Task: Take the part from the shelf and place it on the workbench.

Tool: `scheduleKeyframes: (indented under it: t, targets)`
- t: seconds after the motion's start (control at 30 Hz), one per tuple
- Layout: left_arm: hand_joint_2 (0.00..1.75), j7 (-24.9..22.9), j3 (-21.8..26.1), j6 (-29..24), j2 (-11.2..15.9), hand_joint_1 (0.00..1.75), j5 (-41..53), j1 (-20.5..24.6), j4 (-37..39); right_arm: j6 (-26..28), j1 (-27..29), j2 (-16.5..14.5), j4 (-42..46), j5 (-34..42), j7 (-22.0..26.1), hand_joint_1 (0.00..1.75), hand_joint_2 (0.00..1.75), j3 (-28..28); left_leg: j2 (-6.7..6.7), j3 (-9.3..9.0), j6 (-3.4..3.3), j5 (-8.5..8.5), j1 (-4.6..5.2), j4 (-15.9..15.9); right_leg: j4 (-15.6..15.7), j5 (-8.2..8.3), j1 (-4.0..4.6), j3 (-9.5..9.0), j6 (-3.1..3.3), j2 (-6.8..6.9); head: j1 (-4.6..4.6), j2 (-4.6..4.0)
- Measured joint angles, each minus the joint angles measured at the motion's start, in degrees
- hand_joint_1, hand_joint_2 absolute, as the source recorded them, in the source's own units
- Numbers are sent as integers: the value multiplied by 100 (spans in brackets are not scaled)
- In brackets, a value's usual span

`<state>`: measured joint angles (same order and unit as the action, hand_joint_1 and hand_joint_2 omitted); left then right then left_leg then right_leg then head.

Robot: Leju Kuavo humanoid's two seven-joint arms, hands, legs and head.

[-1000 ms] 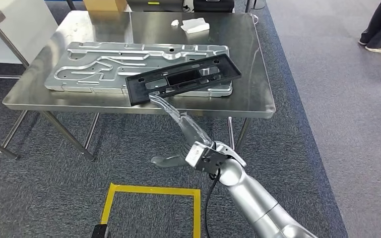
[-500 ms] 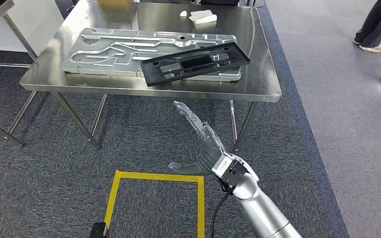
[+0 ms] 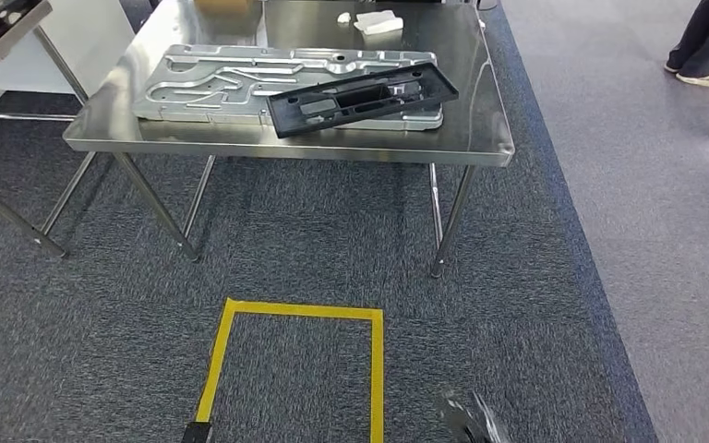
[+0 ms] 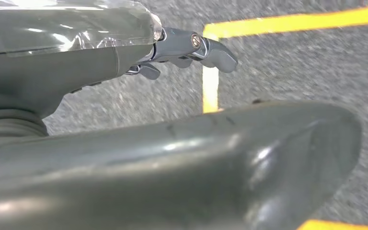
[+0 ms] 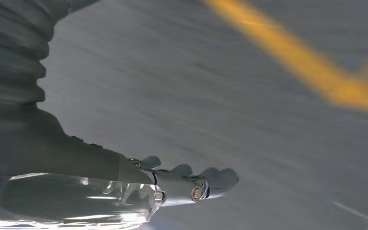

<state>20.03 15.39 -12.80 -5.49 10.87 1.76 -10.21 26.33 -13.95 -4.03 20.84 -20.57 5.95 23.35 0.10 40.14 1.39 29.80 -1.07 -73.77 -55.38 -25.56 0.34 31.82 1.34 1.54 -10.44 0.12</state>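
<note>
- The black plastic part (image 3: 362,96), a long frame with cut-outs, lies on the steel workbench (image 3: 480,129), tilted across the near right end of a large machined aluminium plate (image 3: 240,83) and resting on it; no hand touches it.
- Judged from that, the placing step looks done: the part is on the bench, well apart from both hands.
- The next move probably calls for little more than keeping the arms clear of the table edge; whether the part should lie flat on the bare steel rather than on the plate cannot be told.
- The right hand (image 5: 182,184) hangs over grey carpet (image 3: 314,240) near yellow floor tape (image 3: 295,312), fingers spread and holding nothing; its fingertips just enter the head view at the bottom edge.
- The left hand (image 4: 187,50) also hangs above the carpet and tape, fingers loosely extended, empty.
- The right wrist view is motion-blurred.
- A white crumpled item (image 3: 376,20) at the bench's far end is too small to identify.
- A person's legs (image 3: 706,46) are cut off at the top right.
</note>
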Motion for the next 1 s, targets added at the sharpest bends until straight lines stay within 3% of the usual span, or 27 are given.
scheduleKeyframes:
  t: [0.07, 0.13, 0.17, 0.23, 0.3, 0.4, 0.43, 0.47, 0.5, 0.53, 0.6, 0.67, 0.77, 0.87, 1.0]
  targets:
    - [0, 2, -6, -39, 1, 0, 40, -11, 0, -70, 366, 121, -313, 227, -602, 0, 0, -211, -3, -513, -11, -195, -7, 597, -105, 26, -11, 129, -32, 1, 0, 1]
    - [0, 3, -9, -72, 3, 0, 43, -9, 0, -168, 659, 199, -529, 557, -926, 0, 0, -471, -9, -1016, -72, -95, 8, 1332, -221, 38, -3, 225, -78, -17, 1, 1]
    - [0, 2, -9, -89, 2, 0, 45, -6, 0, -209, 766, 221, -612, 699, -1019, 0, 0, -606, -8, -1133, -115, -5, 17, 1535, -258, 49, 1, 252, -109, -27, 1, 1]
    - [0, -11, -11, -113, -10, 0, 54, -9, 0, -251, 913, 255, -741, 867, -1145, 0, 0, -840, 3, -1147, -206, 12, 22, 1625, -283, 80, 0, 279, -182, -48, 2, 1]
    - [0, -28, -16, -123, -28, 0, 61, -13, 0, -254, 1006, 283, -820, 926, -1179, 0, 0, -1011, 24, -1125, -290, -57, 7, 1656, -434, -45, -23, 351, -258, -84, 2, 1]
    - [0, -33, -17, -124, -48, 0, 62, -19, 0, -229, 1062, 299, -886, 941, -1034, 0, 0, -1183, 48, -1026, -346, -155, -2, 1664, -1397, -679, -73, 735, -349, -124, 2, 1]
    - [0, -33, -17, -123, -51, 0, 66, -24, 0, -223, 1069, 301, -901, 936, -942, 0, 0, -1220, 51, -994, -341, -181, -2, 1662, -1717, -827, -91, 843, -370, -126, 2, 1]
    - [0, -30, -17, -123, -55, 0, 73, -30, 0, -221, 1076, 302, -912, 928, -838, 0, 0, -1246, 51, -970, -332, -203, -3, 1660, -1868, -868, -107, 865, -385, -127, 2, 1]
    - [0, -25, -17, -123, -60, 0, 84, -36, 0, -220, 1082, 302, -918, 913, -724, 0, 0, -1263, 51, -956, -319, -220, -7, 1658, -1790, -798, -127, 768, -395, -126, 2, 1]
    - [0, -19, -17, -123, -68, 0, 98, -41, 0, -217, 1085, 302, -920, 893, -620, 0, 0, -1273, 50, -952, -304, -234, -11, 1655, -1485, -641, -147, 559, -400, -126, 2, 1]
    - [0, -3, -17, -124, -83, 0, 123, -41, 0, -212, 1079, 301, -924, 852, -477, 0, 0, -1288, 48, -943, -252, -247, -7, 1639, -646, -345, -166, 55, -392, -131, 2, 1]
    - [0, 5, -17, -126, -89, 0, 134, -36, 0, -207, 1070, 298, -930, 833, -431, 0, 0, -1299, 47, -925, -209, -243, 20, 1618, -200, -252, -161, -172, -352, -147, 2, 1]
    - [0, 2, -17, -138, -90, 0, 134, -40, 0, -175, 1069, 287, -947, 783, -420, 0, 0, -1301, 45, -912, -256, -245, 32, 1617, -159, -251, -147, -173, -294, -156, 2, 1]
    - [0, -58, -17, -157, -90, 0, 150, -40, 0, -137, 1062, 272, -966, 644, -444, 0, 0, -1295, 41, -914, -200, -290, 9, 1658, -160, -238, -121, -157, -234, -153, 1, 0]
    - [0, -250, -36, -216, -90, 0, 274, -41, 0, -153, 1060, 251, -992, 470, -548, 0, 0, -1226, 40, -911, -192, -301, 4, 1663, -164, -227, -119, -146, -217, -152, 2, 1]
